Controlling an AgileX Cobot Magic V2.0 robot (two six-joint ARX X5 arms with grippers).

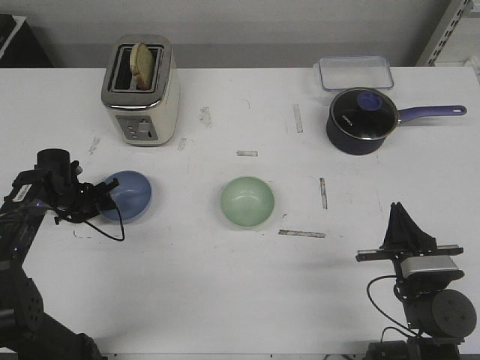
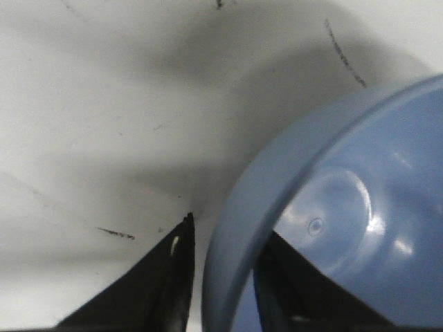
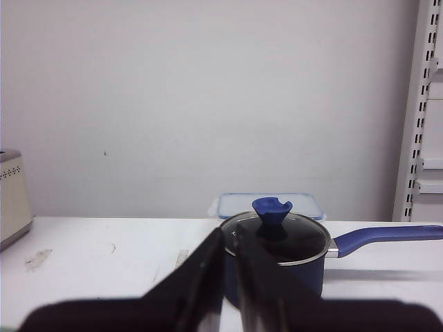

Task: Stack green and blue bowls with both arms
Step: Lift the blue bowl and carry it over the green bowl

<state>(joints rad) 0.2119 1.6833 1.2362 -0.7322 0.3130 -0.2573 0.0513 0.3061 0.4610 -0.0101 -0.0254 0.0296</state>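
Observation:
The light blue bowl (image 1: 127,195) stands on the white table (image 1: 195,285) at the left. My left gripper (image 1: 107,197) is at its left rim. In the left wrist view the blue bowl (image 2: 346,207) fills one side, and the left gripper (image 2: 230,225) straddles the rim, one finger outside and one inside. A thin strip of table shows between the outer finger and the rim, so the jaws are open around it. The pale green bowl (image 1: 247,202) sits upright and empty at the table's middle. My right gripper (image 1: 400,220) is shut and empty near the front right, far from both bowls.
A toaster (image 1: 139,90) with bread stands at the back left. A dark blue lidded saucepan (image 1: 361,120) with a long handle, also seen in the right wrist view (image 3: 277,252), and a clear lidded box (image 1: 354,73) are at the back right. Tape marks dot the table.

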